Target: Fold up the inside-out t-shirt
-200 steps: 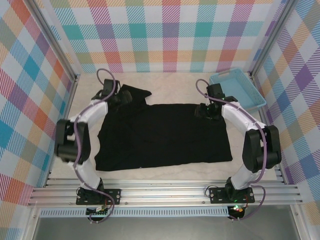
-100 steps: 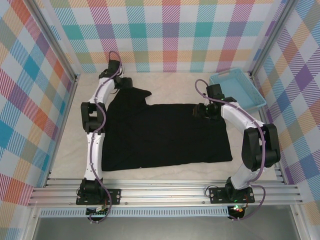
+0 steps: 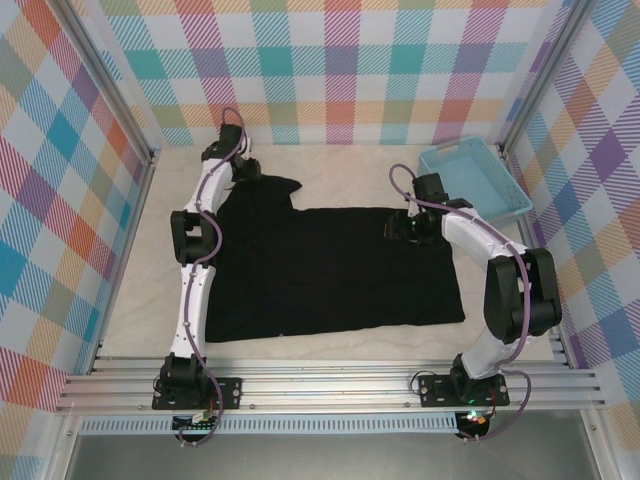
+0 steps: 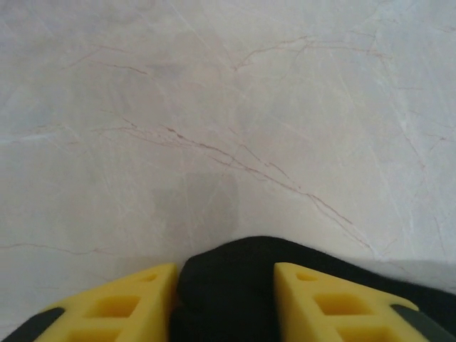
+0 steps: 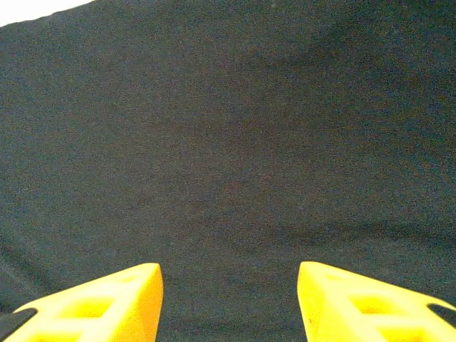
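We see the inside-out t-shirt spread flat on the desk, its long axis running sideways from the left gripper, which stands partly open around a bunched far corner of cloth, across to the right gripper, half open just above the fabric and holding nothing.

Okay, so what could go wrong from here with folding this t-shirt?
The left gripper is still partly open around a small bunch at the sleeve edge of the black t-shirt, so the cloth may slip out on lifting. The right gripper stands open over flat cloth, so closing may catch nothing, or only one layer.
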You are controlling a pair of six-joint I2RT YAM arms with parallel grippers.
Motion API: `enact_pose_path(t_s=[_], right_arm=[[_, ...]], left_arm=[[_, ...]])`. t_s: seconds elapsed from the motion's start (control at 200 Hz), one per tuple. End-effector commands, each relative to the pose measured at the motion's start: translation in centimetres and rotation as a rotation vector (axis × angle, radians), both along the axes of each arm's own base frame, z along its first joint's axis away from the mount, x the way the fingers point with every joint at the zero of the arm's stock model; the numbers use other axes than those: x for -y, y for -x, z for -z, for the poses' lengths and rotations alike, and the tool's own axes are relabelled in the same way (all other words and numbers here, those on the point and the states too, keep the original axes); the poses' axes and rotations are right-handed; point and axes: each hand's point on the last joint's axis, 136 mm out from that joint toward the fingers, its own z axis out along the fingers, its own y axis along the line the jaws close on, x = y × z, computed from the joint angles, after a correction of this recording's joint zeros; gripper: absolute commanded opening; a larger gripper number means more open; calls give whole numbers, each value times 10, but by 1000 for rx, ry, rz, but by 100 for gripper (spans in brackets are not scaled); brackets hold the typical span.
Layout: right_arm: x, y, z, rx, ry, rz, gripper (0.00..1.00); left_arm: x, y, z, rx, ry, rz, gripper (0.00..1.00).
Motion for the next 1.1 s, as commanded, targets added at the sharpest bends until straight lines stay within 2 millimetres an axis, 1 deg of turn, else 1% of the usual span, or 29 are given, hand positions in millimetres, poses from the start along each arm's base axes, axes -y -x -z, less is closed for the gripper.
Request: enact_pose_path(t_s=[0.0,0.075,0.21,0.24,0.285,0.385,0.475,0.56,0.675,0.8,0.89,0.99,1.095], right_arm=[[4,-7,-6,35,25,3,53],[13,-17,-10,55,87,21,53],[40,-44,-15,95,260,77,53],[45,-49,-13,93,294,85,54],[51,-57,-9,84,331,93,54],[57,-74,1,70,381,92,55],[60,-88,8,58,422,89,56],[65,-100,14,47,473,79,59],[72,-113,22,22,550,66,59],[76,-124,30,1,596,49,56],[81,-130,35,-21,620,44,52],[87,-133,42,-57,632,45,47],[90,-134,50,-87,643,34,45]], left_arm=[[-1,0,12,-15,17,1,31],[0,-2,10,-4,18,2,23],[2,-6,7,15,27,8,13],[2,-7,6,19,30,8,12],[4,-8,4,25,37,11,8],[5,-10,0,36,47,11,0],[7,-10,-6,42,56,13,0],[8,-10,-11,48,66,18,0],[9,-10,-16,54,70,22,0],[9,-10,-18,56,71,21,0],[10,-10,-20,60,72,24,0],[9,-10,-21,61,71,24,0],[10,-9,-20,58,67,28,0]])
